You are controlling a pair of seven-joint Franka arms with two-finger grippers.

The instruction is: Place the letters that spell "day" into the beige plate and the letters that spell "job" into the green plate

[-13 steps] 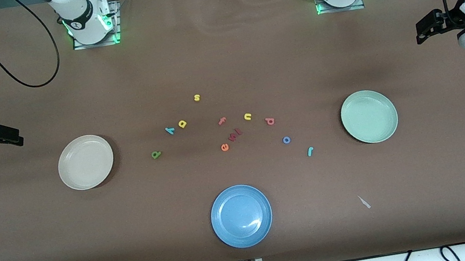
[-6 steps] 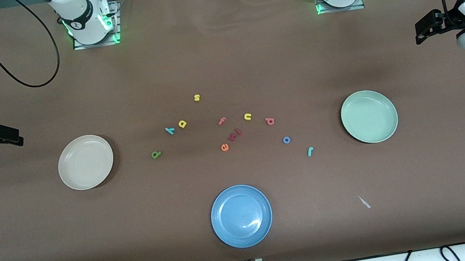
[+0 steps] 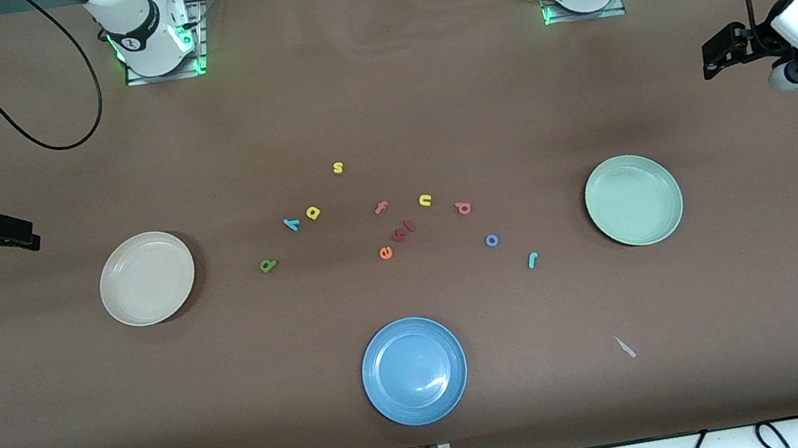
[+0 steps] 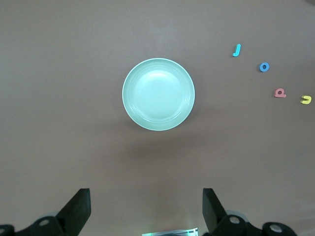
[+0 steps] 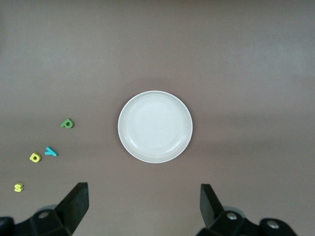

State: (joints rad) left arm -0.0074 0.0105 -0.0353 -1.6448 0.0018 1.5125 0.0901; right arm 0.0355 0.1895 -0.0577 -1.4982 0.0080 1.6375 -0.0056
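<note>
Brown cloth is spread over the whole table (image 3: 589,103); three plates and a bunch of small letters are laid on it; the beige plate (image 3: 147,278) is set toward the right arm's end, and the green plate (image 3: 633,199) is set toward the left arm's end; both plates are seen with nothing in them; a blue plate (image 3: 414,370) is placed between them, nearer to the front camera; the letters are scattered in the middle of the table, well apart from the plates; the olive-green letter (image 3: 268,264), the teal "y" (image 3: 291,224) and the yellow round letter (image 3: 313,212) are found on the beige plate's side of the bunch, with the "y" and the yellow one just beside each other; the pinkish-red letter (image 3: 463,207), the blue "o" (image 3: 492,240) and the teal "j" (image 3: 532,260) are lined up on the green plate's side; a yellow "s" (image 3: 338,168), a pink "f" (image 3: 381,208), a yellow "u" (image 3: 425,200), a dark red letter (image 3: 406,229) and an orange-red "e" (image 3: 385,253) are also seen; a small pale scrap (image 3: 625,347) is left near the front edge; the left gripper (image 4: 146,209) is held up in the air by the green plate, with its fingers spread wide and nothing between them; the right gripper (image 5: 144,204) is held up by the beige plate, spread wide too and holding nothing.
</note>
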